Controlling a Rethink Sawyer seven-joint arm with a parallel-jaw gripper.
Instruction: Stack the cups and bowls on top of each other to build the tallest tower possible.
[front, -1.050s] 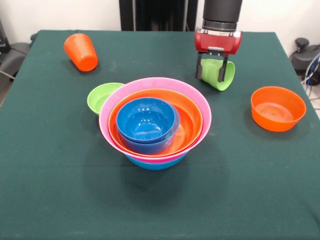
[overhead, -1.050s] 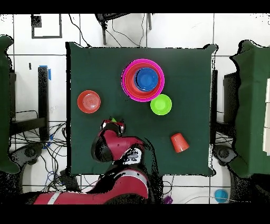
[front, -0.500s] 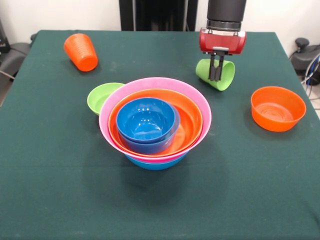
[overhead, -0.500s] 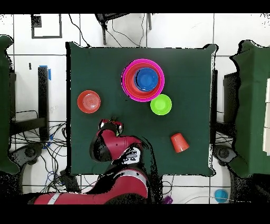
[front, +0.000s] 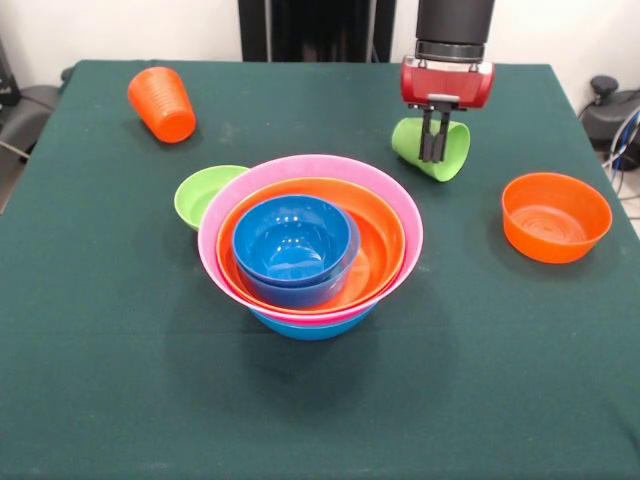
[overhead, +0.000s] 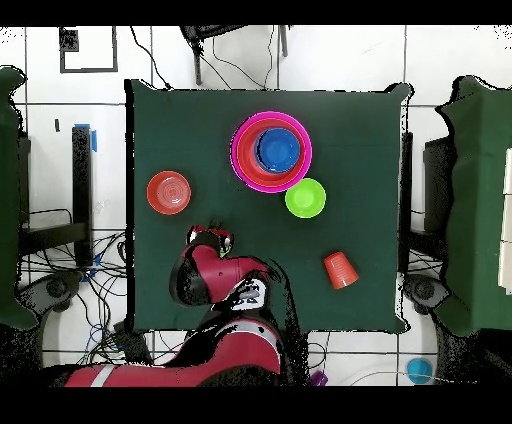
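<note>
Claw (front: 433, 147) narrowed since earlier frame, fingers pinched on green cup (front: 432, 148) rim, upper right. Judgement: lift straight, keep cup level, carry to tower (front: 310, 240) centre.

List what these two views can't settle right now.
- Lime green cup: overhead view, mostly hidden under the arm's wrist.
- Gripper: front view, fingers pinched on the cup's wall; whether the cup has left the table, unclear.
- Bottom blue bowl: front view, only a sliver shows under the pink bowl.
- Small lime-green bowl: front view, partly behind the tower.
</note>
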